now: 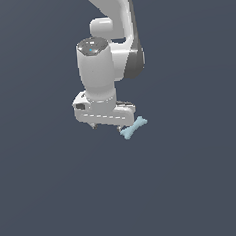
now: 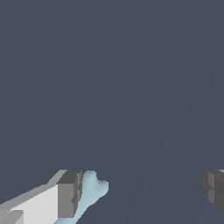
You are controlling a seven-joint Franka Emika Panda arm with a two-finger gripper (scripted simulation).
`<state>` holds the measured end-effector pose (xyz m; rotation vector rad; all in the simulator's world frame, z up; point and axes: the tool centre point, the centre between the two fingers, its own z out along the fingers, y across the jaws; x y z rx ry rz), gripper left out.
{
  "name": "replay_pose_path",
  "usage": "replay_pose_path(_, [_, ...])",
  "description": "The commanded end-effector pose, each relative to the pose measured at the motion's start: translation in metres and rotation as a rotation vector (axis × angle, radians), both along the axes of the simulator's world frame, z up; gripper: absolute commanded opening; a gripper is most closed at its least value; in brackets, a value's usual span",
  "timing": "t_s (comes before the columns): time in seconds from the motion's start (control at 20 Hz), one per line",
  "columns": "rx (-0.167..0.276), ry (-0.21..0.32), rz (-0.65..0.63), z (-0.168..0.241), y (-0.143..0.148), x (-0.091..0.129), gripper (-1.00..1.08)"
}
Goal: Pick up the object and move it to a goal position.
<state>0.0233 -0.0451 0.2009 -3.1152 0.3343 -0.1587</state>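
In the exterior view you see the pincer (image 1: pixel 108 126) pointing down over the dark tabletop (image 1: pixel 56 195), with the pale-blue bone (image 1: pixel 134 127) lying just beside its finger on the exterior view's right. In the wrist view your pincer (image 2: pixel 142 189) stands wide apart, and the bone (image 2: pixel 91 189) lies against the inner face of one fingertip (image 2: pixel 69 193), well apart from the other.

We find no readable text, label, brand, number or sign in either view.
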Motion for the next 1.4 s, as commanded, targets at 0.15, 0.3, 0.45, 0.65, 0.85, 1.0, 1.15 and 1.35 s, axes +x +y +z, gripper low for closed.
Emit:
replay_pose_path(0.15, [0.014, 0.013, -0.085, -0.020, 0.021, -0.011, 1.00])
replay_pose_path(0.3, [0.022, 0.022, -0.143, -0.034, 0.034, -0.019, 1.00])
replay_pose_path(0.45, [0.029, 0.031, -0.202, -0.047, 0.048, -0.028, 1.00])
replay_pose_path(0.65, [0.036, 0.044, -0.281, -0.064, 0.064, -0.042, 1.00])
replay_pose_path(0.85, [0.041, 0.056, -0.361, -0.080, 0.080, -0.056, 1.00])
replay_pose_path(1.0, [0.043, 0.065, -0.421, -0.092, 0.091, -0.067, 1.00])
replay_pose_path(1.15, [0.044, 0.073, -0.481, -0.104, 0.101, -0.079, 1.00])
replay_pose_path(1.35, [0.044, 0.082, -0.550, -0.117, 0.112, -0.094, 1.00])
